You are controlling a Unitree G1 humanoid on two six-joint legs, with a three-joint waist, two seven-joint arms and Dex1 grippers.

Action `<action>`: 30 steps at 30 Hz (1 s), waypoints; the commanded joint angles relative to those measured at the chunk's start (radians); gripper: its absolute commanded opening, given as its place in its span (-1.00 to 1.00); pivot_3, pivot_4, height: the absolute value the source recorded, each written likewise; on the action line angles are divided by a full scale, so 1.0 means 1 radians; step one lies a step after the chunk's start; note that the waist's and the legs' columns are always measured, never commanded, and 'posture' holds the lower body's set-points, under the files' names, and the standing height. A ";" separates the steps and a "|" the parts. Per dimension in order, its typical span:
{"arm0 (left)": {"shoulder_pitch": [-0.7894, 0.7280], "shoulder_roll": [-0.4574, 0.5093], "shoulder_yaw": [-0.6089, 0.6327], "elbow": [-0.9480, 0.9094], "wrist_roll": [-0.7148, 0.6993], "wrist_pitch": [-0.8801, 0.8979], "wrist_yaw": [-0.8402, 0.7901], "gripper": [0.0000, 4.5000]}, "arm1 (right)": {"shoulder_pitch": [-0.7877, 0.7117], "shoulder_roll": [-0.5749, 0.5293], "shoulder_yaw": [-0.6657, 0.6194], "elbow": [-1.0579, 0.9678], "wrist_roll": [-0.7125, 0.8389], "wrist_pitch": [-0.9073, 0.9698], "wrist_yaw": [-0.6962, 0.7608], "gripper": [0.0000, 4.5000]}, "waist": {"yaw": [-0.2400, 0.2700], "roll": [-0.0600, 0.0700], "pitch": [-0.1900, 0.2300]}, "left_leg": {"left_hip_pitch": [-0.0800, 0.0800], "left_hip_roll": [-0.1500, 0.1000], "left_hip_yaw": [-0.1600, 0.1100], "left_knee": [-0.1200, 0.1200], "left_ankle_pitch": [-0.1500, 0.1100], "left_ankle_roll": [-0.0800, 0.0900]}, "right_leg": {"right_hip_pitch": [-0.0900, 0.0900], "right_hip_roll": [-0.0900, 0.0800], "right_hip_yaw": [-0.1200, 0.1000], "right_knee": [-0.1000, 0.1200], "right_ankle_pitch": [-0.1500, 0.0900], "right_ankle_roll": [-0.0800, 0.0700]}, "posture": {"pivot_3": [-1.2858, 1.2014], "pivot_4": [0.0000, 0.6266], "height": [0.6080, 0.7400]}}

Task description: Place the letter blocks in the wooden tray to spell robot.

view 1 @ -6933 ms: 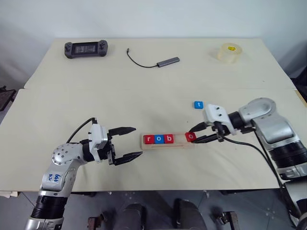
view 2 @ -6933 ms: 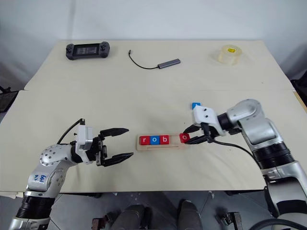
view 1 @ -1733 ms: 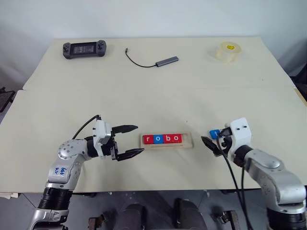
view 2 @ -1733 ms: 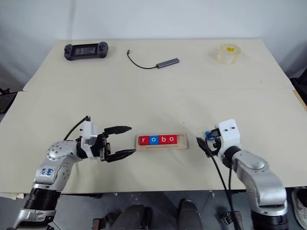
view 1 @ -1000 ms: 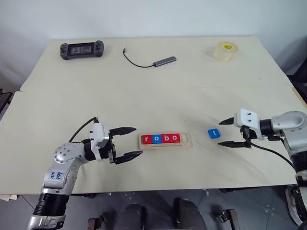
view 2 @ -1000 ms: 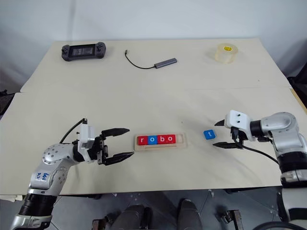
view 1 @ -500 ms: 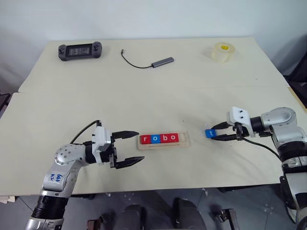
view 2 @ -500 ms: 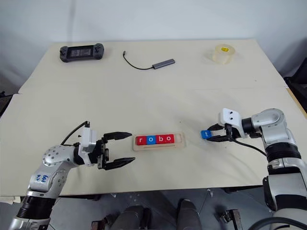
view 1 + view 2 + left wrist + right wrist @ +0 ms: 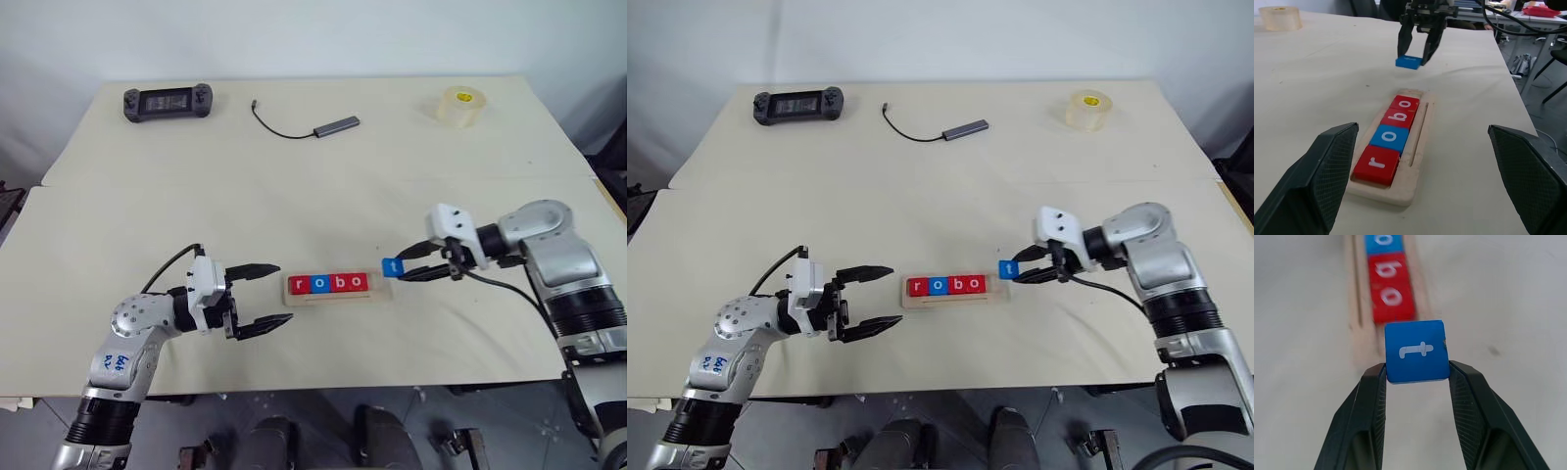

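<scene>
Gripping t block point(image 9: 1416, 351) between right pincer point(image 9: 1417, 382) fingers, seemingly above wooden tray point(image 9: 338, 295) end.

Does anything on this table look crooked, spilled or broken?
Nothing stands out. Four letter tiles sit straight in the wooden tray, reading r, o, b, o. The right gripper holds the blue t tile in the air beside the tray's empty end.

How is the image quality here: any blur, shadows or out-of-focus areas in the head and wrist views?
Left eye view: even light, soft shadows under the arms, sharp except for slight motion blur on the right arm. Right wrist view: the blue t block between the right gripper's fingers is crisp, the wooden tray beyond softens. Left wrist view: the left gripper's near fingers loom large and slightly soft; the tiles read clearly.
</scene>
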State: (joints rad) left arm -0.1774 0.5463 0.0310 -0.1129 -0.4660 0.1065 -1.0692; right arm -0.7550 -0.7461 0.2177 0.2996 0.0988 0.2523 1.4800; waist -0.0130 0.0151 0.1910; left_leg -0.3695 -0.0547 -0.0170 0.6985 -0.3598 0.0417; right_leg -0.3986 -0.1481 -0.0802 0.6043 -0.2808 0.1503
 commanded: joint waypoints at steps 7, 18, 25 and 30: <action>0.043 0.002 0.022 -0.059 -0.008 -0.017 0.035 1.00 | 0.005 0.015 0.061 -0.041 -0.057 -0.035 -0.046 -0.35 | 0.012 0.000 0.000 | -0.001 -0.001 -0.001 -0.001 0.000 0.000 | -0.001 0.000 0.000 0.000 0.000 0.000 | 0.03 -0.52 1.00; 0.056 0.003 0.025 -0.074 -0.010 -0.016 0.052 1.00 | 0.001 -0.002 0.077 -0.050 -0.083 -0.066 -0.041 -0.35 | 0.012 0.000 0.000 | 0.000 -0.001 0.000 -0.001 0.000 0.000 | -0.001 0.000 0.000 0.000 0.000 0.000 | 0.03 -0.52 1.00; 0.050 0.002 0.024 -0.065 -0.009 -0.020 0.050 1.00 | -0.007 -0.025 0.035 -0.074 -0.035 -0.056 -0.016 -0.35 | 0.011 0.000 0.000 | -0.001 -0.001 0.000 -0.001 0.000 0.000 | -0.001 0.000 0.000 0.000 0.000 0.000 | 0.03 -0.52 1.00; 0.041 -0.003 0.019 -0.055 -0.008 -0.024 0.048 1.00 | 0.004 -0.053 0.037 -0.058 -0.054 -0.071 -0.027 -0.35 | 0.012 0.000 0.000 | -0.001 -0.001 0.000 -0.001 0.000 0.000 | -0.001 0.000 0.000 0.000 0.000 0.000 | 0.03 -0.52 1.00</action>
State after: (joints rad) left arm -0.1291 0.5446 0.0374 -0.1483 -0.4665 0.0994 -1.0184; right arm -0.7509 -0.7828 0.2743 0.2582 0.0410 0.1950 1.4518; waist -0.0012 0.0150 0.1910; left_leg -0.3701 -0.0555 -0.0173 0.6976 -0.3598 0.0418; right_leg -0.3992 -0.1478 -0.0803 0.6039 -0.2808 0.1503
